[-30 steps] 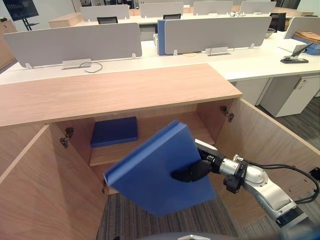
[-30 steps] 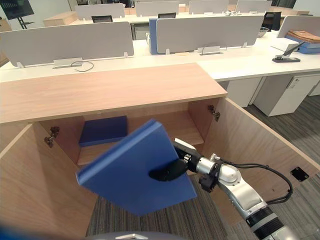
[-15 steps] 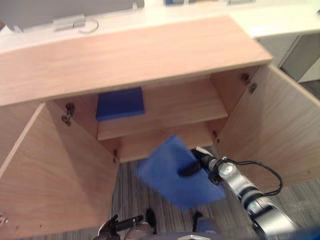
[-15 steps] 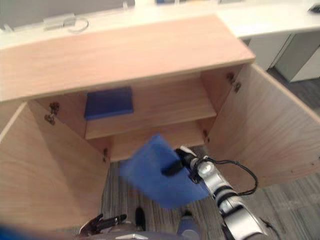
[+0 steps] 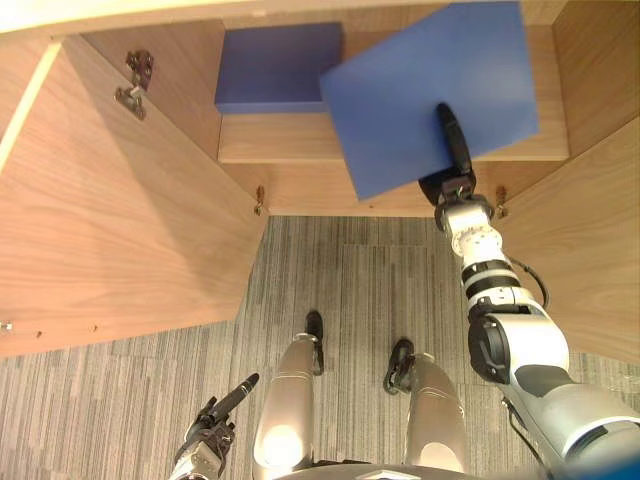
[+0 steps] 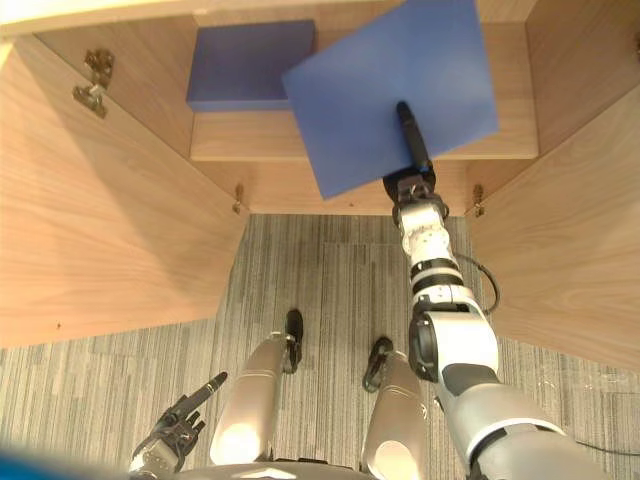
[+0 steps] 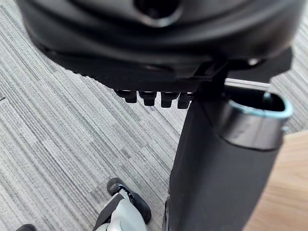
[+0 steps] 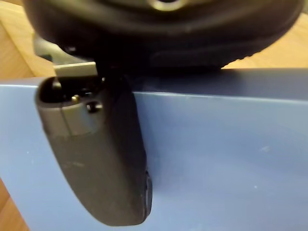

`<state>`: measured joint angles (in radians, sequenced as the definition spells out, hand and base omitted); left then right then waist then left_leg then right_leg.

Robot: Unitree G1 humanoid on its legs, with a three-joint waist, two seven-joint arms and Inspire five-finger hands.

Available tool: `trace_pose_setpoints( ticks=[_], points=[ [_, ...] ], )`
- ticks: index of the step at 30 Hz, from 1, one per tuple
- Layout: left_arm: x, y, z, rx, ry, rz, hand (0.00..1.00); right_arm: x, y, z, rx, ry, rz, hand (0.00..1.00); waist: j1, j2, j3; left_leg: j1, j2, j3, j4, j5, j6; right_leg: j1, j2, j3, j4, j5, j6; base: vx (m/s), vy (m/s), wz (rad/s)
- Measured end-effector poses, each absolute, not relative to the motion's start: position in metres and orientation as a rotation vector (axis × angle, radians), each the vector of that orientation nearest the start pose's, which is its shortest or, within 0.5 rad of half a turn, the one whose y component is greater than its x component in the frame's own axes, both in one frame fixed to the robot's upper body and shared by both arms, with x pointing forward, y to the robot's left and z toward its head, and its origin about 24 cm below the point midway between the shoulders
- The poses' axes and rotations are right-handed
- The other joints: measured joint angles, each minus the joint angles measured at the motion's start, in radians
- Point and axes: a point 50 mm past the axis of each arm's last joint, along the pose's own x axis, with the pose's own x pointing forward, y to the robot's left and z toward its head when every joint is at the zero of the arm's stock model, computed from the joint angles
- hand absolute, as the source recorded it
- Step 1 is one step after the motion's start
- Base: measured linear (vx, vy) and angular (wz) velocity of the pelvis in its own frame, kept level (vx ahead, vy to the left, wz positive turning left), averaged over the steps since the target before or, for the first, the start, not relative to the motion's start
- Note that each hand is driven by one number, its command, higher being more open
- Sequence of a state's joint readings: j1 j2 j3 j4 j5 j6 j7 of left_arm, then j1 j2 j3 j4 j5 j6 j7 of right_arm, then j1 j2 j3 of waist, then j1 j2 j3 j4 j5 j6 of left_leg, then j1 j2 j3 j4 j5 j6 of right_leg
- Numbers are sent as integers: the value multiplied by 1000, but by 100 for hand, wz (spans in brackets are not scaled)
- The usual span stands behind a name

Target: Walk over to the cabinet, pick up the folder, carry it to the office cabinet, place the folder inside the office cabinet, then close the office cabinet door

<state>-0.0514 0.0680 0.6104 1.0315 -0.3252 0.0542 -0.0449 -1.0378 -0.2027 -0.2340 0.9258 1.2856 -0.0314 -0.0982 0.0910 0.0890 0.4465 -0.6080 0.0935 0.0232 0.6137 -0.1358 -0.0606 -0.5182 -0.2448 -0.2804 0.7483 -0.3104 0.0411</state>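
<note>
Office cabinet (image 5: 185,95) stands open, left door (image 5: 110,230) and right door (image 5: 600,250) both swung out toward the near side.

Right arm reaches in from the near right. Right hand (image 5: 453,170) grips the blue folder (image 5: 430,90) at its near edge. The thumb (image 8: 96,163) lies flat on the top face, the fingers are hidden beneath, so it is a pinch hold.

Folder hovers broad face up over the right part of the shelf (image 5: 290,140), its near corner overhanging the shelf's front edge. Cannot tell whether it touches the shelf yet. Likely held flat so that it can slide in level.

A darker blue folder (image 5: 275,65) lies flat on the far left of the shelf, just beside the carried one. Probably why the carried folder goes to the right.

Left hand (image 5: 208,440) hangs low at near left above the carpet (image 5: 350,290), fingers relaxed and empty.

Judgement: placing step under way, folder not released, doors not yet closed.
</note>
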Motion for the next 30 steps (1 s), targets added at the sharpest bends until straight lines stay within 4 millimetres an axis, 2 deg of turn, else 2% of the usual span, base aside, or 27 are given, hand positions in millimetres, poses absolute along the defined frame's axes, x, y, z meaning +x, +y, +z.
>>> trace_pose_setpoints(
  ticks=[2, 6, 7, 9, 10, 12, 19, 21, 22, 30],
  points=[
    [129, 238, -145, -603, 865, 661, 100, 418, -175, 194, 1327, -149, -60, 0, 2, 6, 3, -39, -8, -14, 37, -7, 2, -31, -15, -9, 43, -20, -3, -67, -3, 27],
    [131, 229, -146, -657, 860, 661, 100, 417, -179, 255, 1461, -332, -2, 0, 9, 22, 10, -133, -25, -37, 125, -29, 1, -107, -46, -19, 141, -60, -10, -55, 23, 23],
    [130, 226, -147, -670, 867, 660, 100, 416, -185, 272, 1493, -382, 6, 0, 11, 26, 12, -153, -32, -40, 154, -37, 2, -124, -58, -19, 174, -74, -8, -38, 34, 20],
    [129, 224, -148, -691, 866, 667, 100, 412, -195, 294, 1499, -449, 10, 0, 13, 32, 13, -188, -36, -40, 206, -49, 4, -147, -74, -19, 223, -95, -3, -41, 29, 23],
    [129, 225, -148, -707, 860, 678, 100, 407, -207, 313, 1511, -508, 10, 0, 14, 33, 14, -228, -44, -50, 265, -74, 5, -177, -90, -17, 284, -124, 1, -57, 35, 23],
    [128, 224, -148, -723, 859, 685, 100, 401, -222, 328, 1515, -552, -22, 0, 16, 37, 16, -274, -57, -63, 340, -102, 5, -207, -111, -15, 356, -161, 6, -71, 53, 23],
    [126, 225, -149, -723, 877, 695, 100, 391, -259, 336, 1489, -587, -142, 0, 19, 51, 17, -425, -100, -74, 609, -195, 4, -328, -190, 30, 632, -287, 15, -56, 48, 17],
    [124, 227, -149, -733, 877, 709, 100, 391, -265, 338, 1479, -572, -156, 0, 20, 55, 17, -464, -104, -74, 668, -216, -1, -361, -205, 42, 694, -315, 14, -40, 18, 12],
    [123, 228, -149, -735, 875, 715, 100, 391, -269, 338, 1466, -556, -164, 100, 22, 56, 17, -489, -109, -75, 699, -224, -3, -385, -212, 51, 729, -330, 13, -34, 3, 11],
    [117, 235, -149, -744, 877, 742, 100, 399, -273, 319, 1421, -417, -227, 100, 39, 63, 17, -538, -102, -75, 755, -230, -10, -443, -215, 70, 805, -358, -6, -15, -51, 0]
  ],
)
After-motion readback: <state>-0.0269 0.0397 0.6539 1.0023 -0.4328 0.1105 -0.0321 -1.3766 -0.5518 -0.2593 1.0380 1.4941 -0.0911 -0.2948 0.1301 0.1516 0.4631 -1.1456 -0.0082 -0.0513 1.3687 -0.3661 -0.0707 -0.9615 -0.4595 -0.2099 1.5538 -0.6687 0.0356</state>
